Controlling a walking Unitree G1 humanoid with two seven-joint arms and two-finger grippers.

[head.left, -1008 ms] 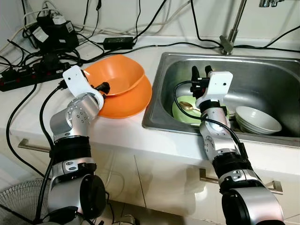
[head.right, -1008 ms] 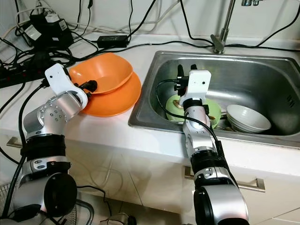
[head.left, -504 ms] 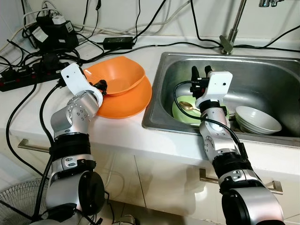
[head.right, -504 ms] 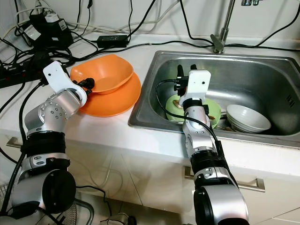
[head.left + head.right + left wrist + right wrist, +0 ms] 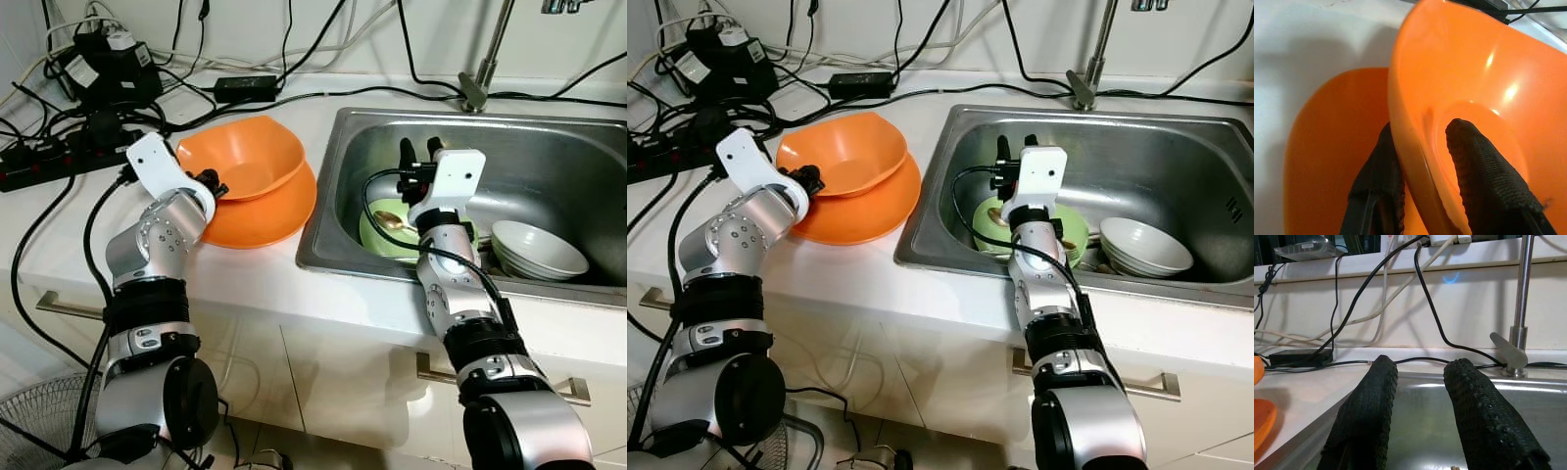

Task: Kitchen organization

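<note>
We stand at the counter with the sink (image 5: pixel 549 137) at about one o'clock and the orange dishes at about eleven; our open left gripper (image 5: pixel 213 183) straddles the rim of the orange bowl (image 5: pixel 245 162), one finger inside and one outside the wall as the left wrist view shows, and the bowl sits tilted on the orange plate (image 5: pixel 279 217) beneath it; our right gripper (image 5: pixel 418 151) hangs above the sink basin, its two fingers parted with nothing between them. In the basin lie a green plate (image 5: pixel 384 238) with a spoon (image 5: pixel 393 221) on it, just under our right wrist, and a stack of white bowls (image 5: pixel 539 250) at about three o'clock of that; a tangle of cables and a power strip (image 5: pixel 59 162) crowd the counter's back at ten o'clock. We judge the work barely begun; the orange bowl is not yet gripped, and the sink's dishes remain untouched.
</note>
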